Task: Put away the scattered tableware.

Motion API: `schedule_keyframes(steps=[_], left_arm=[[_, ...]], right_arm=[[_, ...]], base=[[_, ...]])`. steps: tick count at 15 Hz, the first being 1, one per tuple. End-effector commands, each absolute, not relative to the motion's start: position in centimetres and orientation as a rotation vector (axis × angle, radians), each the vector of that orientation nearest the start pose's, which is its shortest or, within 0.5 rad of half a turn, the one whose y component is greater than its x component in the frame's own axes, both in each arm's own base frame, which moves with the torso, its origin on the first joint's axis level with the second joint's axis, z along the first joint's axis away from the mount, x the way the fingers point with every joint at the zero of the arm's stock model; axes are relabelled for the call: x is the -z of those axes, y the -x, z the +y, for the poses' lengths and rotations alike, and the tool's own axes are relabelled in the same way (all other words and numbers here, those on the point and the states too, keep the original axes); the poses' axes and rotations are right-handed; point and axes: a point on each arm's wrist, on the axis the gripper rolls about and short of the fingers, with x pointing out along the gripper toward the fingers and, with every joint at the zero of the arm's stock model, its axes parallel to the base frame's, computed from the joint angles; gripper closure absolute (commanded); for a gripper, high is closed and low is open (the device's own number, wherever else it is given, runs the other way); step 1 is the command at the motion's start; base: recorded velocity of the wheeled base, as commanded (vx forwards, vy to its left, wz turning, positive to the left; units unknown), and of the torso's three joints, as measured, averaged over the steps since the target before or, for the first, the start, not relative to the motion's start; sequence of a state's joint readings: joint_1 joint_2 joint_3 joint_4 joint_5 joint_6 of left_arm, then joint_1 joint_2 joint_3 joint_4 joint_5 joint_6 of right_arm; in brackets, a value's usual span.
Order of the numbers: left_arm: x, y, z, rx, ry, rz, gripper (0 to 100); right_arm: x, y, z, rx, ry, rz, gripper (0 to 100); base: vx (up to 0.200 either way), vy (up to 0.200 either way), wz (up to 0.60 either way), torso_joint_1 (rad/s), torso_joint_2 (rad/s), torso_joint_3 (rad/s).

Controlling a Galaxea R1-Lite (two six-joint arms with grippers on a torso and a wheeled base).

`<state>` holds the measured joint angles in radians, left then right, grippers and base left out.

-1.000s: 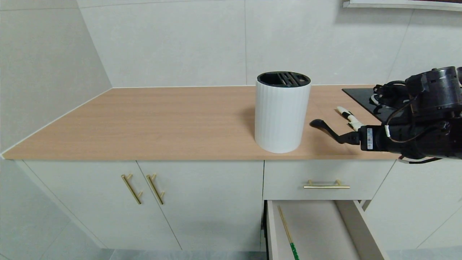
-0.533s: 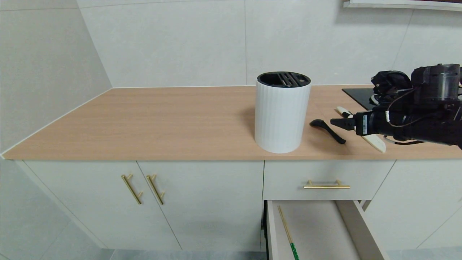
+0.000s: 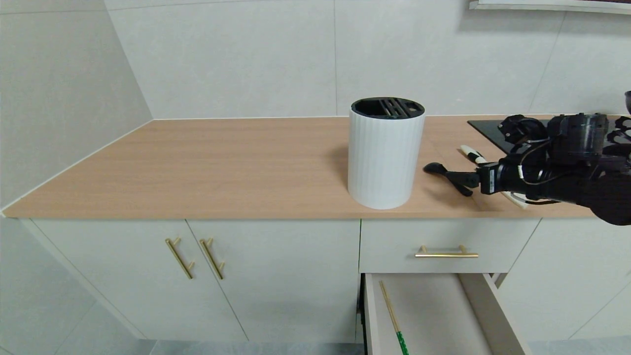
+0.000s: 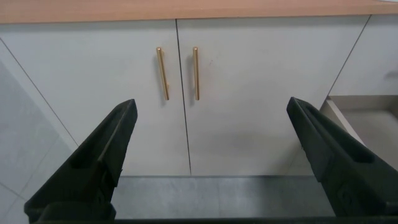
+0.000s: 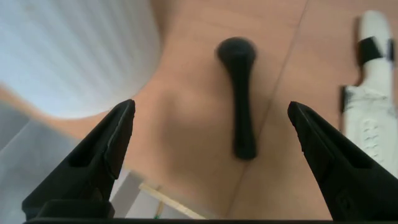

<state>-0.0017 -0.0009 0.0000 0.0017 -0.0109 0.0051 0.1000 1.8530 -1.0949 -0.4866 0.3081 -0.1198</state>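
Note:
A small black spoon (image 3: pixel 435 168) lies on the wooden counter just right of the white ribbed utensil holder (image 3: pixel 386 155). A white knife with black bands (image 3: pixel 472 155) lies behind it. My right gripper (image 3: pixel 461 176) hovers low over the spoon's handle, open with nothing held. In the right wrist view the spoon (image 5: pixel 240 106) lies between the spread fingers of the right gripper (image 5: pixel 210 115), with the knife (image 5: pixel 372 99) to one side and the holder (image 5: pixel 74 50) to the other. My left gripper (image 4: pixel 211 109) is open, down in front of the cabinet doors.
A lower drawer (image 3: pixel 475 305) stands open below the counter, with a pair of green-tipped chopsticks (image 3: pixel 393 315) inside. A black hob (image 3: pixel 488 130) sits at the counter's far right. The counter (image 3: pixel 222 162) left of the holder is bare. Gold handles (image 4: pixel 178 73) mark the cabinet doors.
My right gripper shifted a short way over the counter, staying low near the black spoon. The spoon, knife and holder have not moved.

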Motion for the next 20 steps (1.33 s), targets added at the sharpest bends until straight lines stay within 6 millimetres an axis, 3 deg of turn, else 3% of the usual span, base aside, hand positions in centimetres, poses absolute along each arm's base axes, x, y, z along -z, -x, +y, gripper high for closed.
schedule_keyframes(steps=[1, 7, 16, 20], left_arm=[[-7.5, 2.3, 0.0, 0.012, -0.005, 0.002, 0], [-7.5, 2.3, 0.0, 0.012, -0.005, 0.002, 0], [-7.5, 2.3, 0.0, 0.012, -0.005, 0.002, 0], [-7.5, 2.3, 0.0, 0.012, -0.005, 0.002, 0]], right_arm=[[-17.5, -37.4, 4.6, -0.4, 0.095, 0.252, 0], [-15.3, -39.6, 4.6, -0.362, 0.097, 0.288, 0], [-13.9, -41.3, 4.5, -0.275, 0.11, 0.309, 0], [-14.2, -41.3, 4.5, -0.274, 0.11, 0.301, 0]], base=[[0.0, 0.0, 0.0, 0.0, 0.0, 0.0], [0.0, 0.0, 0.0, 0.0, 0.0, 0.0], [0.0, 0.0, 0.0, 0.0, 0.0, 0.0], [0.0, 0.0, 0.0, 0.0, 0.0, 0.0]])
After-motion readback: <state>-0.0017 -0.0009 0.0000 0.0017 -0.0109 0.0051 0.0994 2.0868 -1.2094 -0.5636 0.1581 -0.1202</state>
